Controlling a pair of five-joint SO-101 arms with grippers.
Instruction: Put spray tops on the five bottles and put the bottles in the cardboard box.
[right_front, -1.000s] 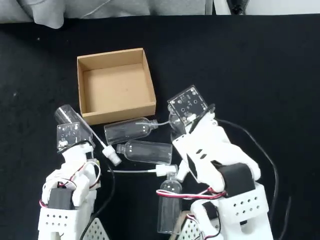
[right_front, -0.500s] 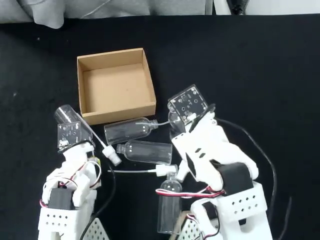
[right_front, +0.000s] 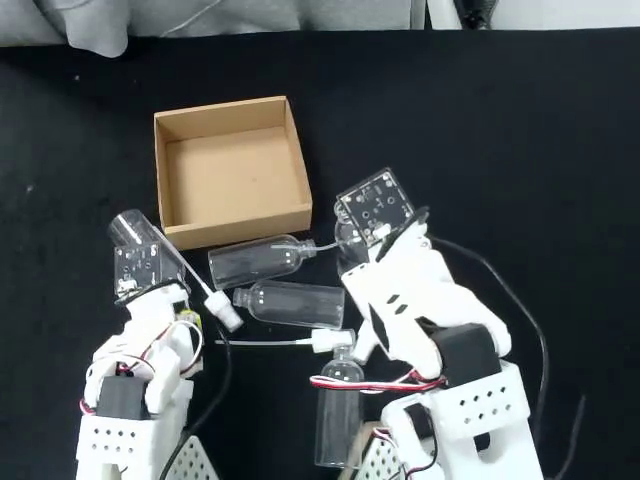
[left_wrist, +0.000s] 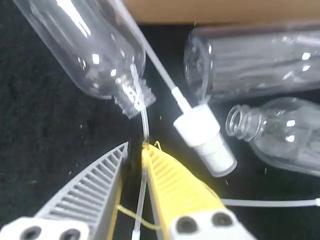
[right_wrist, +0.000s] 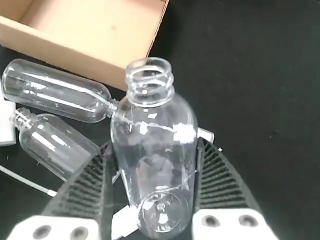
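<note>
On the black desk (right_front: 500, 150), a clear plastic bottle (right_front: 255, 262) lies just before the open brown cardboard box (right_front: 240, 224), a second clear plastic bottle (right_front: 295, 303) before that, and a white spray top (right_front: 222, 310) at its left.

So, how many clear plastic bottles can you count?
5 bottles: one in the right pincer, one by the left pincer, two lying beside the brown cardboard box, one between the arm bases.

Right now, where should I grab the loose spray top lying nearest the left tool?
Grip its white cap, coming from above and closing across its width. It lies flat on the table, and its thin tube looks too slim and bendy to hold firmly.
</note>
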